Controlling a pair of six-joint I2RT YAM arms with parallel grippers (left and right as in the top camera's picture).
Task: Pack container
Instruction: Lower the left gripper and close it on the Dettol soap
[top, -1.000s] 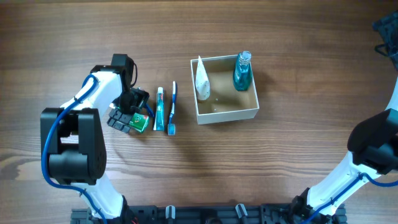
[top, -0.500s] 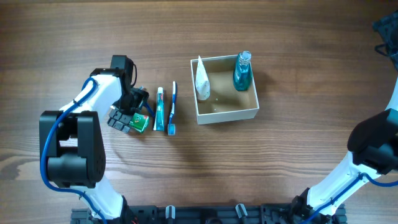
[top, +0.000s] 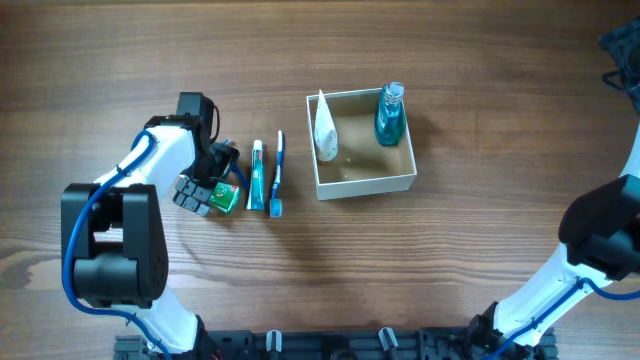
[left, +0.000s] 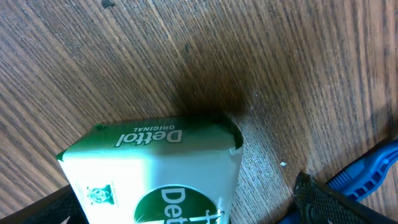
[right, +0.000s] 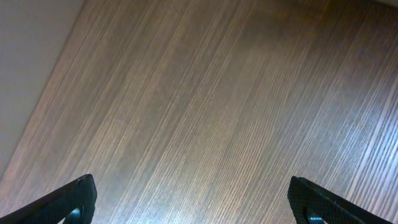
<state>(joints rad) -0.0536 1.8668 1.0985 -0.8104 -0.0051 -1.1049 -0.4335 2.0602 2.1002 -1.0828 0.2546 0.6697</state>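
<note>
The wooden desk (top: 480, 250) carries the container (top: 365, 184) near its middle, with a white tube (top: 325, 135) and a teal bottle (top: 389, 118) stood against its walls, which leaves floor space free. The left end effector (top: 210, 185), fingers spread, straddles the green soap box (left: 161, 174) toward the desk's left edge, probably to grasp it. The right end effector (right: 193, 199), equally spread, hovers empty over bare desk.

Overhead straight down; left wrist view close above table (top: 480, 260), right well above it

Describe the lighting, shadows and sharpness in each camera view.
Overhead: even light, sharp, only soft shadows around the container. Left wrist: the green Dettol box looms close, print legible, a dark shadow patch behind it. Right wrist: wooden table with a soft sheen across the grain, no blur.
</note>
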